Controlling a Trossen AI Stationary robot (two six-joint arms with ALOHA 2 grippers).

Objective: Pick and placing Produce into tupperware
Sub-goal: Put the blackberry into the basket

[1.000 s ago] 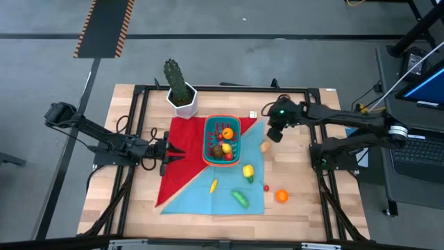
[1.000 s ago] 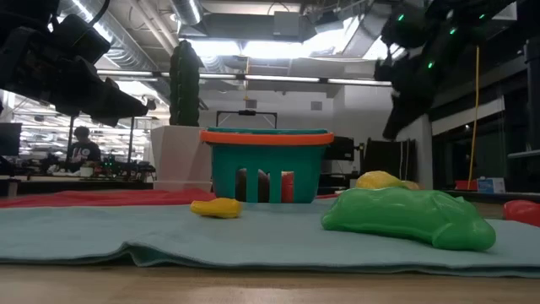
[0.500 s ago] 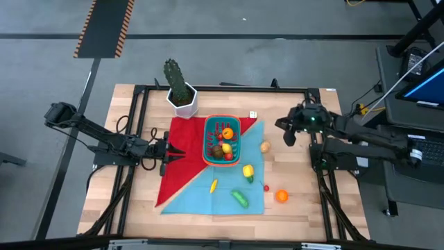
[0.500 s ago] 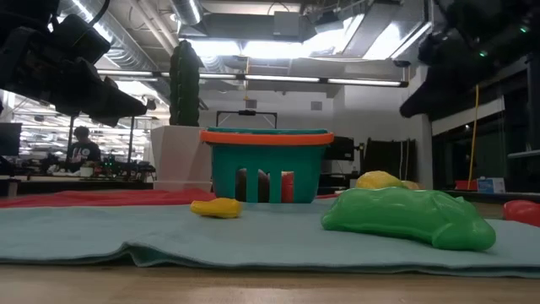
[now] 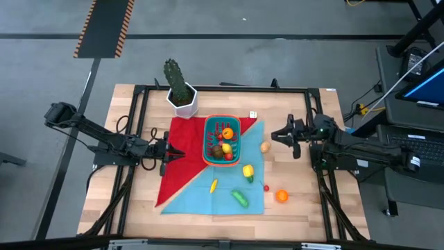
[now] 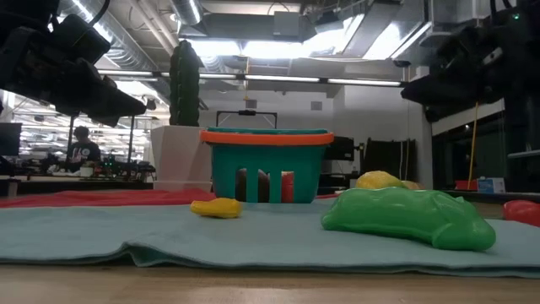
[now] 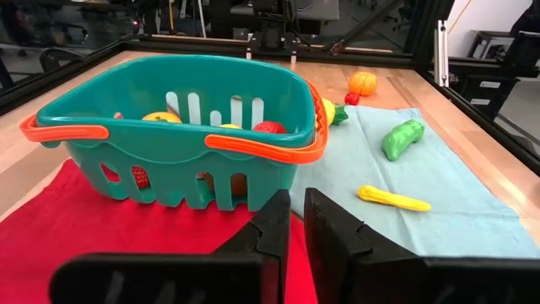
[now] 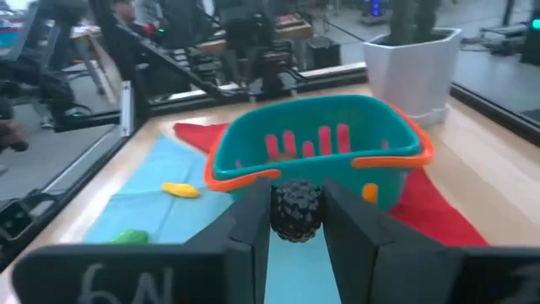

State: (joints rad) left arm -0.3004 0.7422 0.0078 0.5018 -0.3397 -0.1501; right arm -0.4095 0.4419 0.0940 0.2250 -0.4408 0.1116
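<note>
Right wrist view: right hand (image 8: 295, 221) clamped on a dark bumpy produce piece (image 8: 295, 209), in front of the tupperware (image 5: 222, 139). Left hand (image 7: 295, 221) nearly closed, empty, over the red cloth (image 7: 101, 228).

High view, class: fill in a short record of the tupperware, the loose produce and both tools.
tupperware: teal, on the red cloth, several pieces inside
loose produce: green piece and yellow piece on the blue cloth; orange piece on bare table
left tool: shut, empty, over the red cloth beside the tupperware
right tool: shut on a dark bumpy piece, on the tupperware's other side
</note>
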